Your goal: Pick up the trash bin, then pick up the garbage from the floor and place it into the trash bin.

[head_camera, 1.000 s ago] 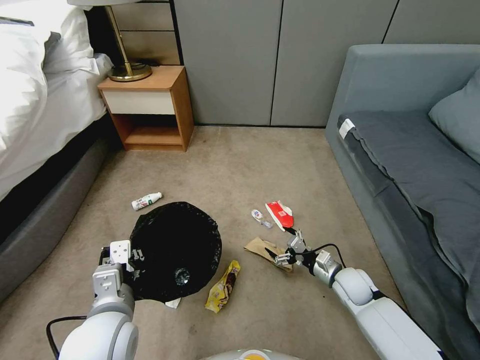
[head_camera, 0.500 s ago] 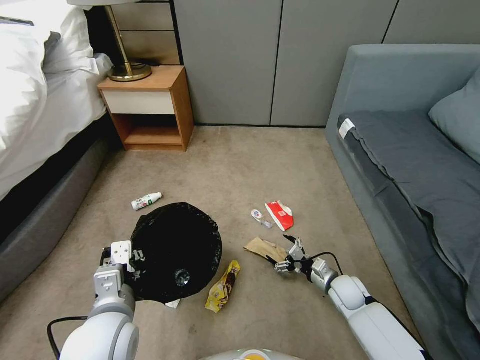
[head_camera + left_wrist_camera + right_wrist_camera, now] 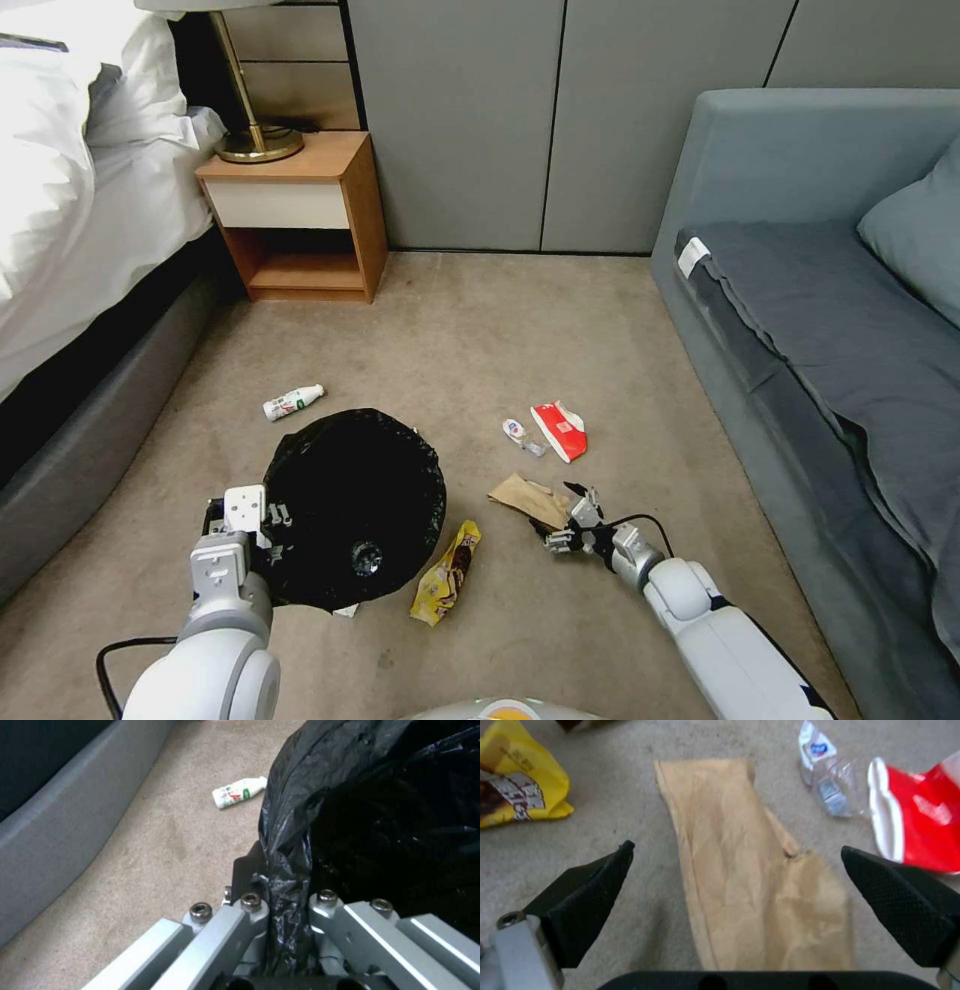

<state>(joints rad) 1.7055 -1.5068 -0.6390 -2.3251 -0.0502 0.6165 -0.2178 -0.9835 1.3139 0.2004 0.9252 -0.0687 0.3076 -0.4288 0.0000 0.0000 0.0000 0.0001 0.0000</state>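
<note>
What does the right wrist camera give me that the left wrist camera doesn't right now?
Right wrist camera: the right claw open, its fingers on either side of the flat brown paper bag on the carpet, with a yellow wrapper, a clear crumpled bottle and a red carton around it.

Left wrist camera: the left claw shut on the black liner at the trash bin rim, a white bottle lying beyond, and the grey bed base.

Both: the beige carpet.

White bottle (image 3: 239,792): red "A" on label; other print unreadable.
</note>
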